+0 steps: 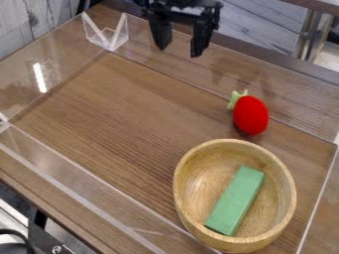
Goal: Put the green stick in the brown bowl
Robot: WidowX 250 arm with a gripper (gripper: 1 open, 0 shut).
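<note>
Basically done. Wooden bench with clear walls carries everything. The brown bowl sits near the front right corner, upright. The end effector hangs at the far edge, well apart from the bowl, fingers spread wide, holding nothing. The green stick lies flat inside the bowl, slanted up its inner wall. Red strawberry toy sits beyond the bowl, untouched. Nothing left to place, as far as visible.

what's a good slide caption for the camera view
Green stick lying inside the brown bowl, red strawberry toy beside it, open end effector empty at the far edge.
</note>
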